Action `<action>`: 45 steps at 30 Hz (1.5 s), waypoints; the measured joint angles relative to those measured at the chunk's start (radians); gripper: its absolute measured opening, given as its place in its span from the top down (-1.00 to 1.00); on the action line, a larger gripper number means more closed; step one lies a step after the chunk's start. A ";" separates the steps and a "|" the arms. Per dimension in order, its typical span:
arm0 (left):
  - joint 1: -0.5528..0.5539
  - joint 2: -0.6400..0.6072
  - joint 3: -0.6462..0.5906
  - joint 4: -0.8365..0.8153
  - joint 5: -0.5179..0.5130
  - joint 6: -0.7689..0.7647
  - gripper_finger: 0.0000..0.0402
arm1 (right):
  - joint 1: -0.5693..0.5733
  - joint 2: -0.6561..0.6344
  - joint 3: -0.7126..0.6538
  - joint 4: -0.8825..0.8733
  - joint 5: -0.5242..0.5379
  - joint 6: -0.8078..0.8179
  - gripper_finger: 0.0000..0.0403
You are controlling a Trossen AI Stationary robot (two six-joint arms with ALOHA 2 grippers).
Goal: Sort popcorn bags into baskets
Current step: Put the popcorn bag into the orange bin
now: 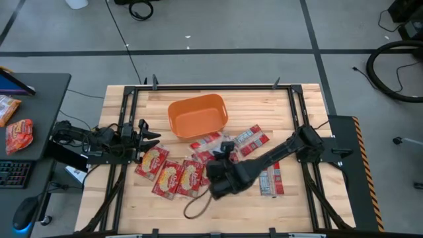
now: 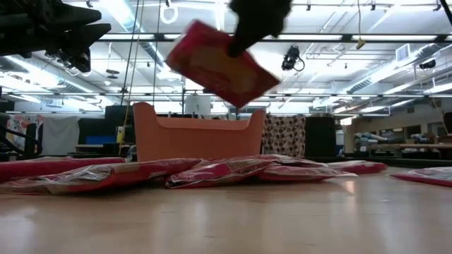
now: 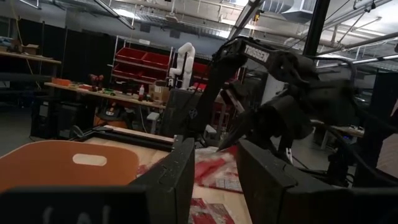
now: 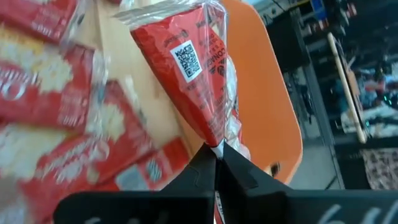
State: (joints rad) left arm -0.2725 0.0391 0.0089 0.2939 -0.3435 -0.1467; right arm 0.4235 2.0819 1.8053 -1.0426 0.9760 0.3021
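Observation:
A red popcorn bag with a QR code (image 4: 189,68) is held in my shut right gripper (image 4: 216,149). In the low view it hangs in the air (image 2: 219,65), high over the table and in front of the orange basket (image 2: 201,134). From above, my right gripper (image 1: 225,152) sits just to the near right of the basket (image 1: 198,116). Other red bags (image 1: 251,137) lie flat on the table near the basket (image 1: 168,177). My left gripper (image 1: 151,137) is open and waits left of the basket, over the table's left part, its fingers (image 3: 180,180) apart. My right gripper pinches the popcorn bag's narrow, bunched end (image 4: 216,138) between its two fingertips. In the low view the fingers come from above onto the bag's upper edge (image 2: 236,48). The bag is lifted clear of the table and tilted, its lower end toward the right.
More bags lie at the table's near left (image 1: 152,160) (image 1: 192,177) and near right (image 1: 271,178). A dark cable loop (image 1: 195,208) hangs from my right gripper's wrist. A side desk on the left carries two orange-red snack packs (image 1: 18,132).

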 joint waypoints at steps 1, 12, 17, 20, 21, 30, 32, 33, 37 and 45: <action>0.000 0.000 0.000 0.000 0.000 0.000 0.39 | -0.014 0.000 0.000 0.042 -0.006 -0.048 0.94; 0.000 0.000 0.000 0.000 0.000 0.000 0.39 | -0.261 0.003 -0.019 0.329 -0.126 -0.424 0.94; 0.000 0.000 0.000 0.000 0.000 0.000 0.39 | -0.406 0.005 -0.072 0.395 -0.250 -0.438 0.89; 0.000 0.000 0.000 0.000 0.000 0.001 0.39 | -0.485 0.006 -0.097 0.412 -0.428 -0.386 0.80; 0.000 0.000 0.000 0.001 0.000 0.002 0.39 | -0.503 0.009 -0.098 0.421 -0.469 -0.368 0.75; 0.000 0.000 0.000 0.000 0.000 0.004 0.39 | -0.445 0.002 -0.049 0.398 -0.475 -0.324 0.24; 0.000 0.000 0.000 0.000 0.000 0.004 0.39 | -0.401 0.000 -0.032 0.401 -0.470 -0.335 0.20; 0.000 0.000 0.000 0.000 0.000 0.004 0.39 | -0.379 0.000 -0.028 0.400 -0.468 -0.335 0.19; 0.000 0.000 0.000 0.000 0.000 0.001 0.39 | -0.296 0.000 -0.027 0.370 -0.458 -0.267 0.18; 0.000 0.000 0.000 0.000 0.000 0.000 0.39 | -0.148 0.000 -0.027 0.158 -0.461 -0.004 0.05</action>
State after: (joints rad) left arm -0.2726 0.0391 0.0089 0.2943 -0.3431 -0.1463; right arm 0.2756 2.0821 1.7786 -0.8843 0.5154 0.2978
